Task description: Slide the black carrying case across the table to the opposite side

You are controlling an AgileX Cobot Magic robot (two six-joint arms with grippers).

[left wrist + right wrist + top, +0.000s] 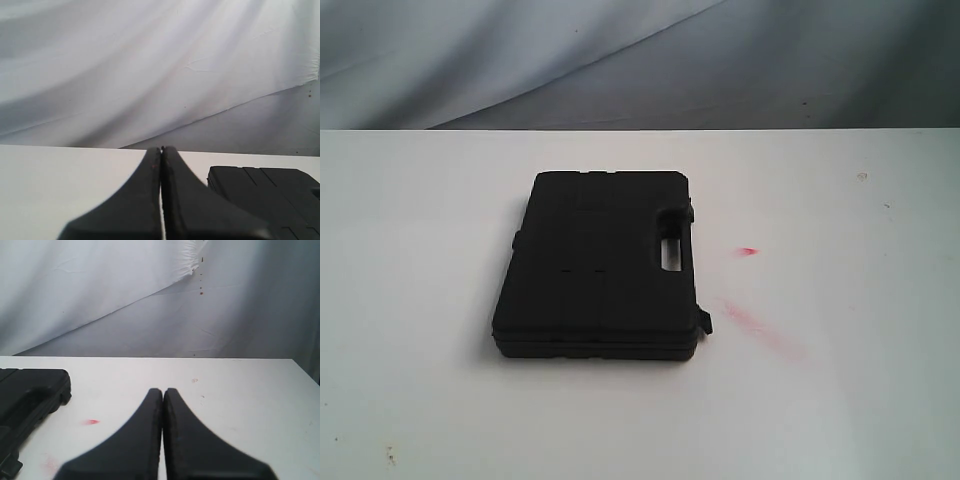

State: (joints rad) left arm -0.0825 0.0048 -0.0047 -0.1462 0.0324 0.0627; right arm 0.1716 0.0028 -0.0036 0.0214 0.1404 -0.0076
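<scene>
Found one case point(595, 265) lying flat just left of centre in the exterior frame, on one table point(840, 400), with the handle slot turned to frame right. Judged it laid flat for sliding, not lifting. Counted two grippers: left gripper point(161, 149) pinched together on nothing, right gripper point(163, 390) likewise, probably to serve as blunt pushers, both apart from the case. Noted two red smears point(745, 318) right of the case.

Matte black left gripper point(161, 148), right gripper point(163, 389); smooth, flaring wide from narrow tips.
</scene>
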